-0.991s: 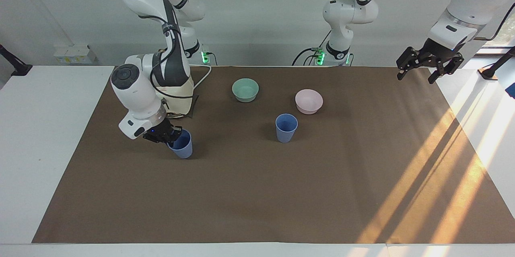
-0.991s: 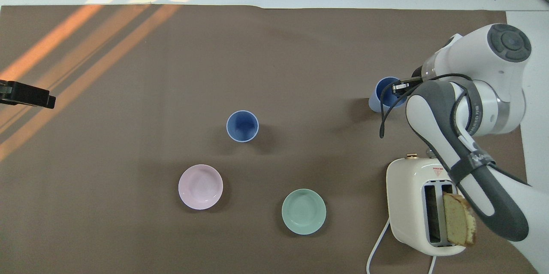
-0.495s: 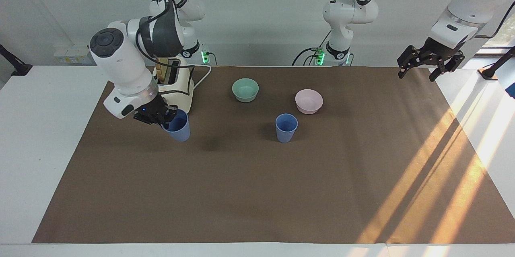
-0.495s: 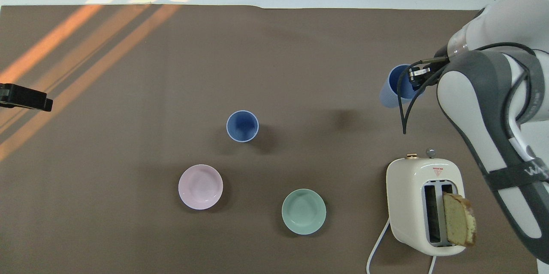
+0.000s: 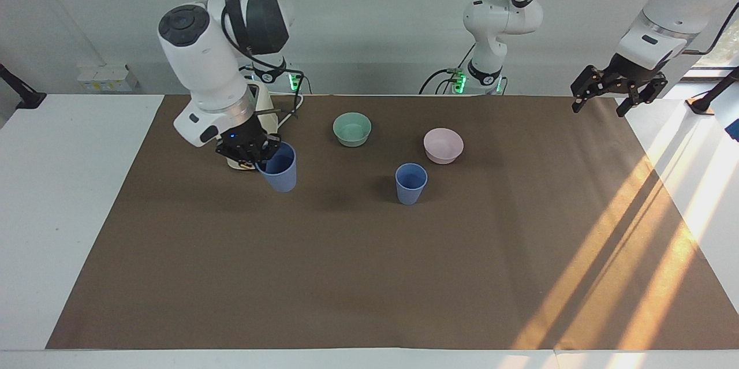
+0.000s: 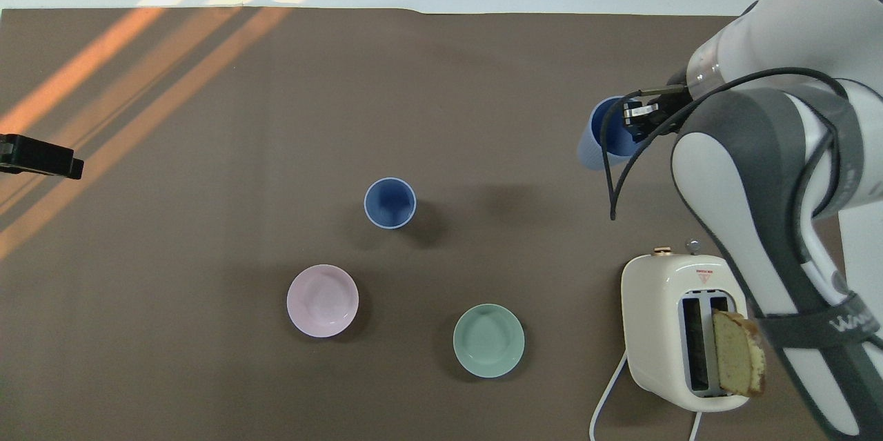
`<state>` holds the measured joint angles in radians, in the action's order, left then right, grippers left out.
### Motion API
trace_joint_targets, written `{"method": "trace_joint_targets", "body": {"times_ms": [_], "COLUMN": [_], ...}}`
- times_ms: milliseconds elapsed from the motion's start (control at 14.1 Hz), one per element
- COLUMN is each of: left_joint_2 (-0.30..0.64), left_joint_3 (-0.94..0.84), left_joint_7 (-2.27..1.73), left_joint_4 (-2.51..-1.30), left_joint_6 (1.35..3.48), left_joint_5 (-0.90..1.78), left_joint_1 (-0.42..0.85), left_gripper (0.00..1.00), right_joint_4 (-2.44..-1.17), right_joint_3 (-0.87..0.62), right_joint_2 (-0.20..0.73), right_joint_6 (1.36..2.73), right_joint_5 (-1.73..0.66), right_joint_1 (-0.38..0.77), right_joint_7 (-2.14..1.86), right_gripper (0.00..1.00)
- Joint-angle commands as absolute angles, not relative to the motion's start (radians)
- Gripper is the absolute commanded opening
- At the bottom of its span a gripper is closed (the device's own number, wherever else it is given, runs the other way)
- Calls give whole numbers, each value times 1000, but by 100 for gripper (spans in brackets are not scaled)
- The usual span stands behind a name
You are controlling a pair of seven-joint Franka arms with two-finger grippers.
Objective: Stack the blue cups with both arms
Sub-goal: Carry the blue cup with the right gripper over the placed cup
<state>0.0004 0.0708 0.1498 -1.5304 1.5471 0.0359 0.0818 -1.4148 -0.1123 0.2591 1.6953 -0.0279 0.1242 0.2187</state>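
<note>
One blue cup [image 5: 411, 183] stands upright on the brown mat near the middle, also in the overhead view [image 6: 390, 203]. My right gripper [image 5: 249, 152] is shut on the rim of the second blue cup [image 5: 279, 170] and holds it tilted, up in the air over the mat beside the toaster; the gripper [image 6: 638, 115] and cup [image 6: 599, 144] also show from overhead. My left gripper [image 5: 615, 92] hangs open and empty over the mat's edge at the left arm's end, waiting; only its tip [image 6: 41, 158] shows from overhead.
A mint-green bowl [image 5: 352, 128] and a pale pink bowl [image 5: 443, 145] sit nearer to the robots than the standing cup. A white toaster [image 6: 672, 330] with a bread slice [image 6: 738, 353] stands at the right arm's end. Sunlight stripes cross the mat at the left arm's end.
My right gripper has lifted its blue cup off the mat and carried it up and toward the standing cup. The left arm has barely moved.
</note>
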Motion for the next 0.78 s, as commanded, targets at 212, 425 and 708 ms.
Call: {"method": "trace_joint_targets", "body": {"times_ms": [212,425,708], "left_joint_2": [-15,-15,-15], "left_joint_3": [61,61,61], "left_joint_7": [138,138,138], "left_joint_4": [-1537,-1537,-1537], "left_joint_6": [1536,1536,1536], "left_joint_5": [18,18,18], "left_joint_1": [71,72,72], "left_gripper": [100,100,100], "right_joint_4": [-1330,-1298,-1292], "right_joint_3": [-120,-121,-120], "right_joint_2": [284,334,396], "right_joint_6": [1718,1773,1831], "right_joint_5": [-34,-31,-12], "right_joint_1": [334,449,524], "right_joint_7": [464,595,641], "right_gripper": [0,0,0]}}
